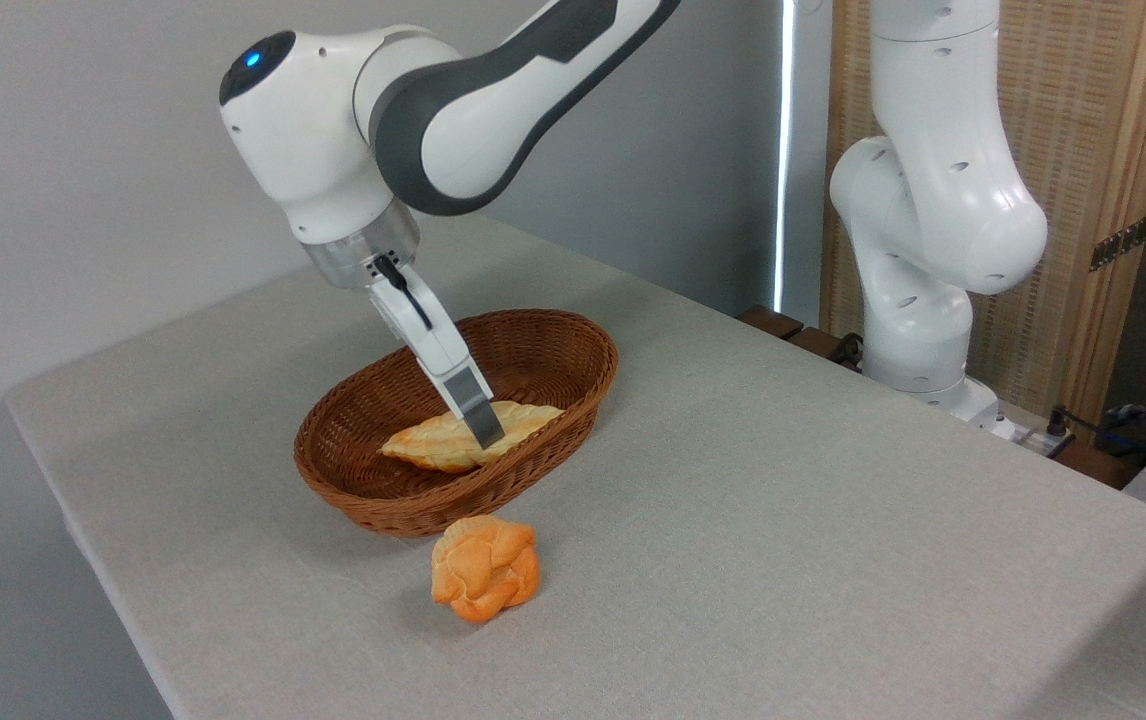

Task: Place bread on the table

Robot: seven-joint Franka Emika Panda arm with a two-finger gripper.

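**Over the basket: gripper down on the braided loaf**

At left of the wicker basket (533, 345), only bare table (783, 520), covered in pale grey-beige cloth. Above the basket's left half, white arm (453, 110) reaching in from upper right, wrist tilted, fingers slanting down and rightward into the bowl.

Inside the basket, near its front wall: the bread (433, 445), one pale golden braided loaf with pointed ends. Long axis running left to right, roughly along the basket's own length, right end slightly farther back. Not yet on the table.

Gripper (485, 432) right at the loaf's middle, slightly right of centre, one grey finger (471, 405) visible crossing in front of the loaf and touching or nearly touching it. Second finger hidden behind the first, so impossible to say whether spread apart, together, or clamped on the loaf. Loaf directly at the fingertips, crosswise to the slant of the fingers; judged a grasp across the narrow width, then a lift over the rim.

Just in front of the basket, resting on the cloth: round orange knotted bun (485, 568), apart from the rim.

Far right of the basket: arm's base and, past the table's edge, cables.

Count: one basket, one loaf, one bun, one arm.
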